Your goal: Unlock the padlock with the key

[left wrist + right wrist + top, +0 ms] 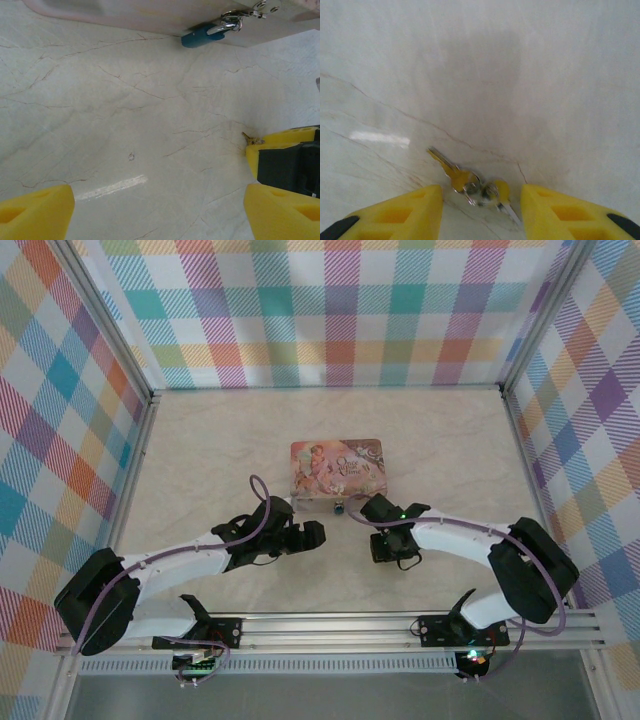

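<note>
Though w/o contact, R end effector (481, 200) half-spread astride key (456, 175); L end effector (157, 200) wide, empty.

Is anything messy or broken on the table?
Nothing looks broken or spilled. The keys lie flat on the table between the right gripper's open fingers, and the blue padlock sits at the pink tin's front latch.

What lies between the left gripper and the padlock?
In the left wrist view that stretch is bare: marbled tabletop runs from the left gripper up to the blue padlock, with nothing lying on it.
</note>
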